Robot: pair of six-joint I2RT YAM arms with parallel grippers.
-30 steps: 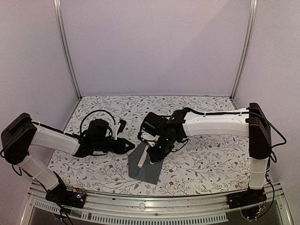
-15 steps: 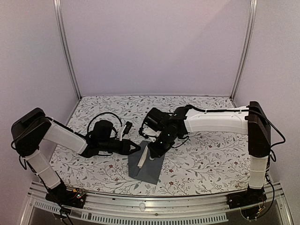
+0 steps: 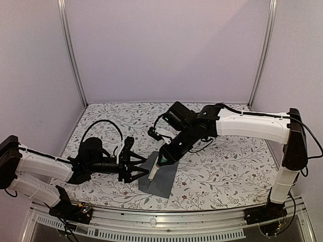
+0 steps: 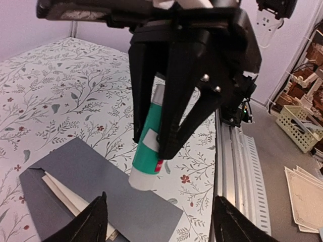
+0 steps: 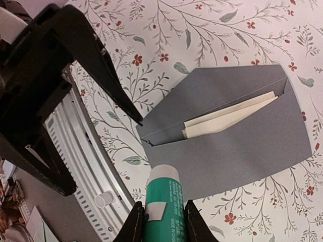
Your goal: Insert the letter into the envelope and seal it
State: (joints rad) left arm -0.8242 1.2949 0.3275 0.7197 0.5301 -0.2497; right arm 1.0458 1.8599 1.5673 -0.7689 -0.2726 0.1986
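Letter point(image 5: 229, 118) mostly hidden inside envelope point(image 5: 242, 151), edge peeking out. Left pincer point(image 3: 140, 166) gapes wide beside it; right pincer point(image 3: 164, 157), angled down, grips tube point(image 5: 162, 199).

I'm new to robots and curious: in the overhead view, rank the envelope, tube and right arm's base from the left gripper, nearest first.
1. The envelope: its left edge is right beside the left gripper.
2. The tube: over the envelope, further right.
3. The right arm's base: far off at the near right corner.
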